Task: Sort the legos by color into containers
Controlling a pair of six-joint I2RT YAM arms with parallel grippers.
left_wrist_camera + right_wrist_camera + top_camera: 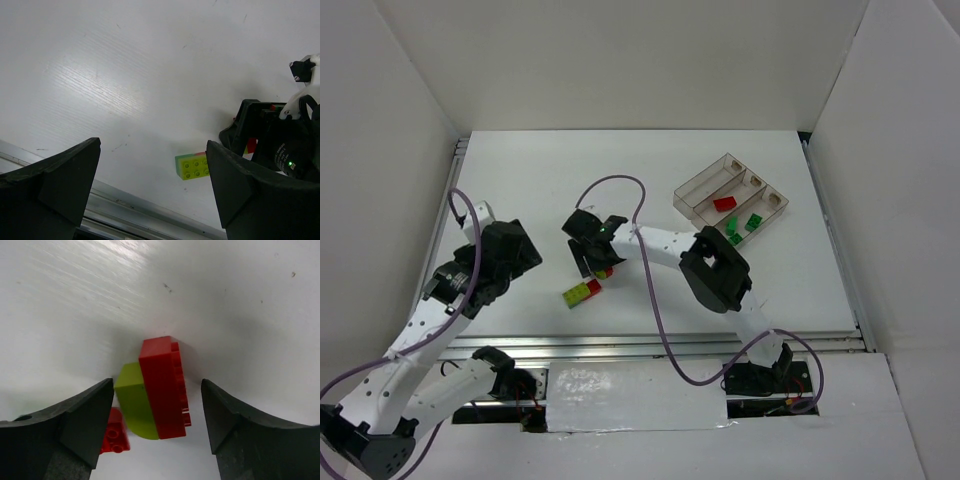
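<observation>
Your left gripper (152,145), lower left, hangs with fingers spread wide. At centre, your right gripper (156,385) straddles a red-and-lime lego stack (160,390), fingers apart and not touching it. At upper right, the containers (705,183) hold red and green bricks.

— Finish on the red studded plastic brick (162,385)?
— Glossy, smooth, crisp-edged. Same moulded look on the yellow-green plastic brick (134,407), only duller in the shade.
— And the white tabletop (75,285)?
— Laminate-like, faintly streaked with a fine grain, soft sheen under the light, a few small dark specks.
— Fingers (75,430) of the right end effector (156,390)?
— Black, matt, slightly grainy plastic.
— Anything else?
— Clear, brown-tinted plastic trays (708,180), thin-walled and shiny. Silvery brushed metal rail (130,202), dull gleam.
</observation>
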